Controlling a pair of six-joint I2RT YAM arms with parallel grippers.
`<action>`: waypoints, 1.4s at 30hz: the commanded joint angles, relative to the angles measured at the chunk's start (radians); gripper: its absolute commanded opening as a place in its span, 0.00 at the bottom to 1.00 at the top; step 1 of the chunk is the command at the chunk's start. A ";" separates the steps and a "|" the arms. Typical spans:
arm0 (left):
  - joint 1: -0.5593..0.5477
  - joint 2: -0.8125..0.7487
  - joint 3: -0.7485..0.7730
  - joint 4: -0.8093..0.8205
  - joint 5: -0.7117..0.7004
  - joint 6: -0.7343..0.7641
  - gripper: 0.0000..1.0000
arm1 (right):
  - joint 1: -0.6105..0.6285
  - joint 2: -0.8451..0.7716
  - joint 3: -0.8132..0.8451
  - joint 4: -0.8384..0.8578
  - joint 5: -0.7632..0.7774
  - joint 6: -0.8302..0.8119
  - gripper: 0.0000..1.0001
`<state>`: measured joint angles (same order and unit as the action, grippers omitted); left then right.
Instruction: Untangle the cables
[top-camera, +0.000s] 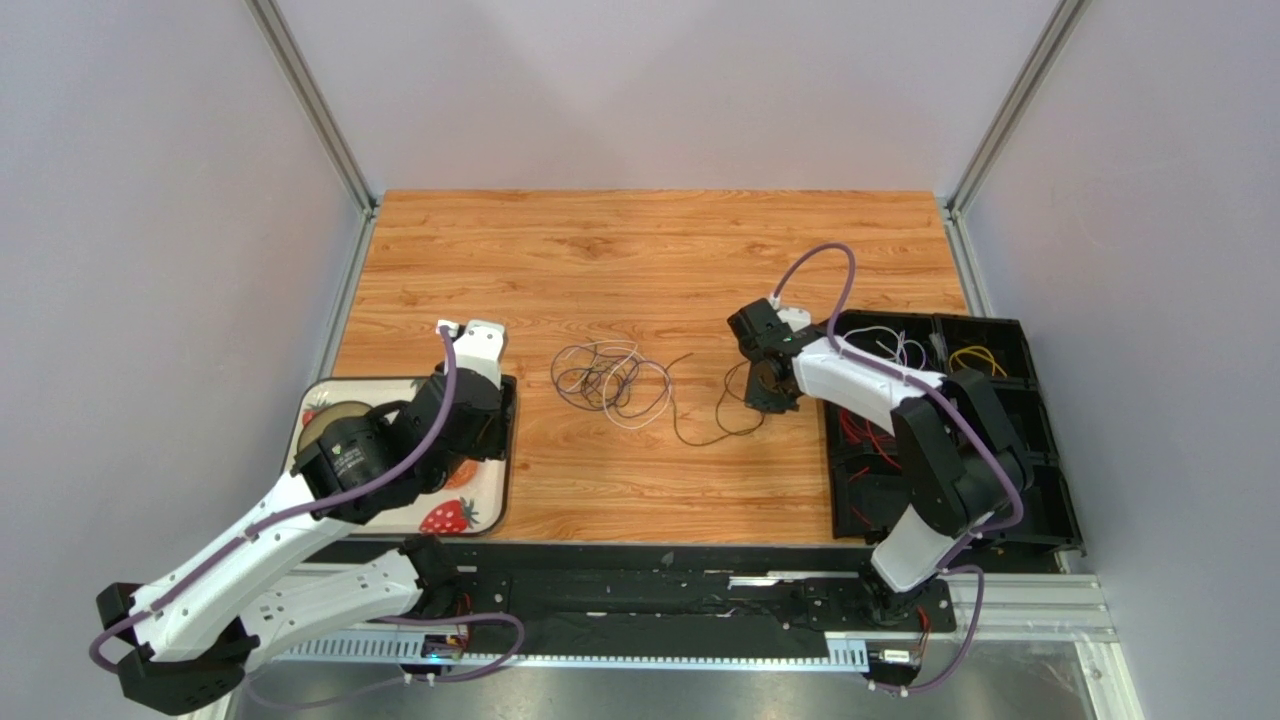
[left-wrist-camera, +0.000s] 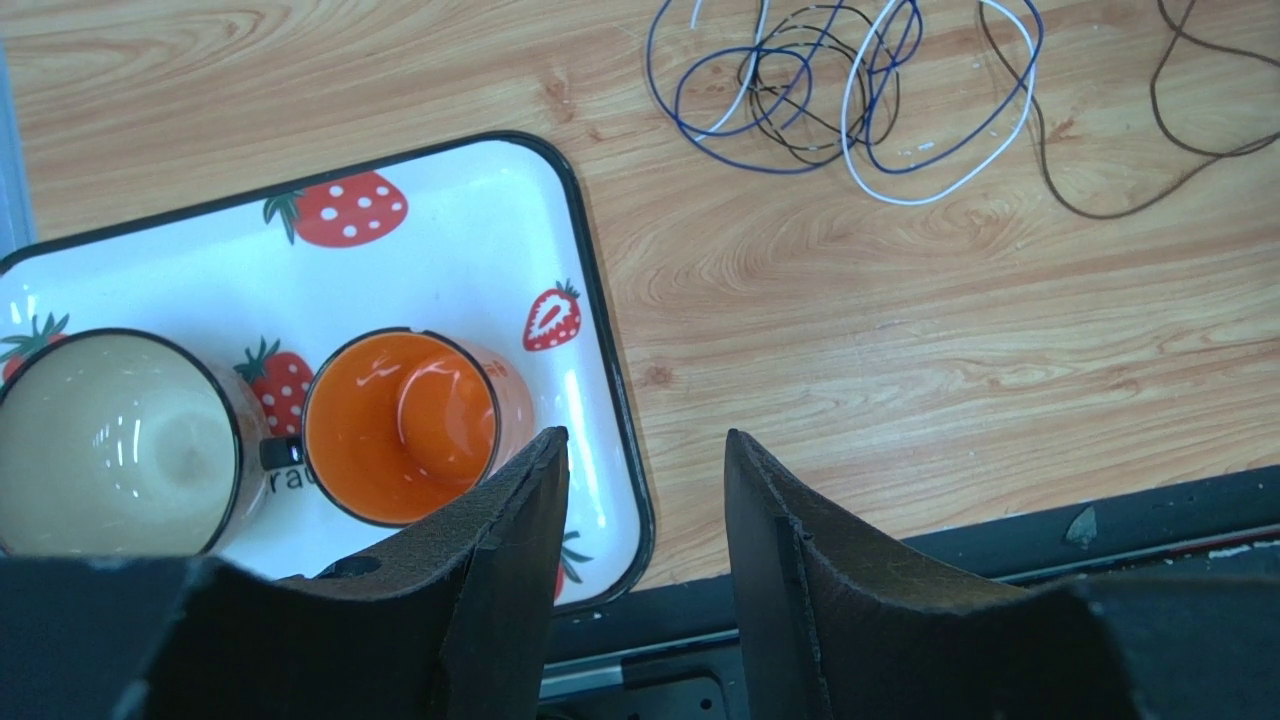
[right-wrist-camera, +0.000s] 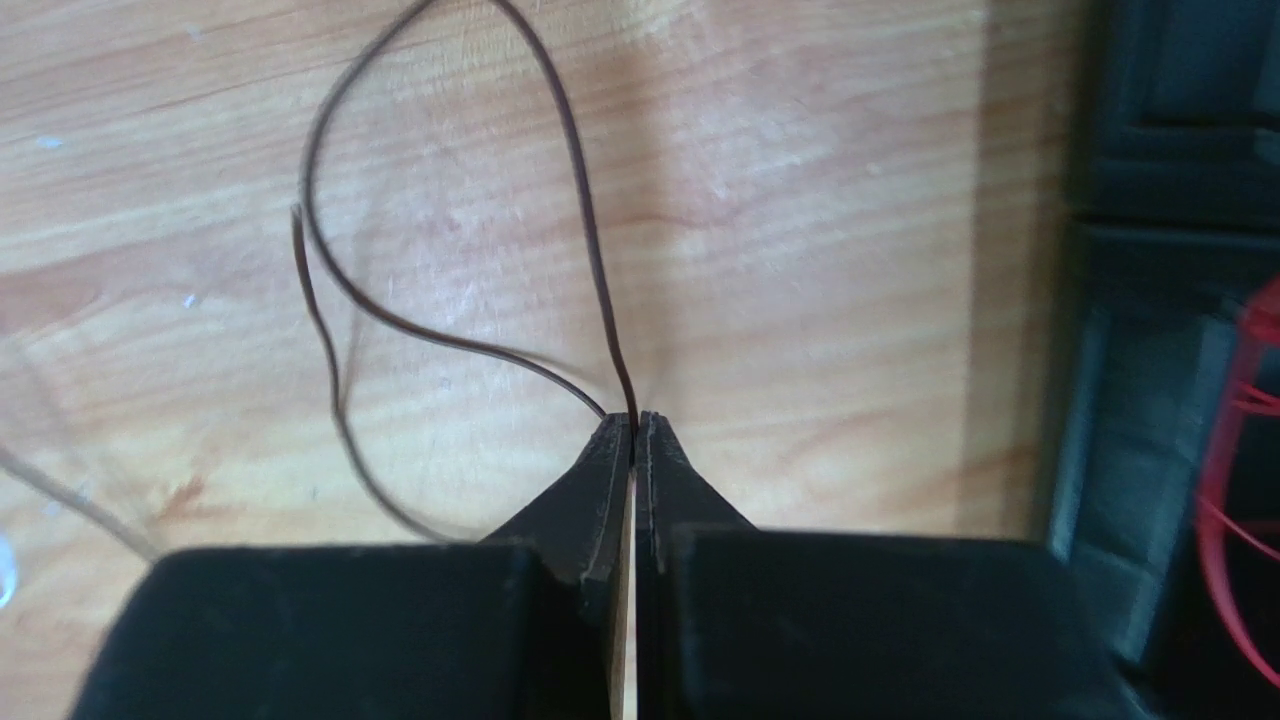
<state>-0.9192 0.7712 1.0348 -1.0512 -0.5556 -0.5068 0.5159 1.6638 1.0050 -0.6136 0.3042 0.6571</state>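
Observation:
A tangle of cables (top-camera: 609, 378), thin blue, white and dark loops, lies on the wooden table's middle; it also shows in the left wrist view (left-wrist-camera: 842, 90). A thin brown cable (top-camera: 706, 428) trails from it to the right. My right gripper (top-camera: 769, 393) is shut on this brown cable (right-wrist-camera: 579, 195), pinching it at the fingertips (right-wrist-camera: 634, 423) just above the table. My left gripper (left-wrist-camera: 643, 438) is open and empty, above the right side of the strawberry tray, well left of the tangle; in the top view it (top-camera: 489, 405) is partly hidden by its own arm.
A white strawberry-print tray (left-wrist-camera: 601, 285) holds an orange cup (left-wrist-camera: 398, 428) and a cream cup (left-wrist-camera: 113, 443). Black bins (top-camera: 1037, 405) at the right hold yellow (top-camera: 977, 360), red (top-camera: 864, 435) and white wires. A black rail (top-camera: 676, 563) runs along the near edge.

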 joint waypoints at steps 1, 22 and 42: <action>0.005 -0.016 -0.004 0.019 -0.015 0.008 0.52 | 0.009 -0.159 0.096 -0.101 0.035 -0.016 0.00; 0.005 -0.044 -0.009 0.025 -0.006 0.007 0.51 | 0.010 -0.656 0.378 -0.425 0.187 -0.126 0.00; 0.005 -0.024 -0.009 0.020 -0.013 -0.001 0.50 | 0.010 -0.854 0.731 -0.587 0.231 -0.321 0.00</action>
<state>-0.9192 0.7422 1.0275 -1.0504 -0.5556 -0.5079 0.5232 0.8589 1.6615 -1.1637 0.4789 0.3962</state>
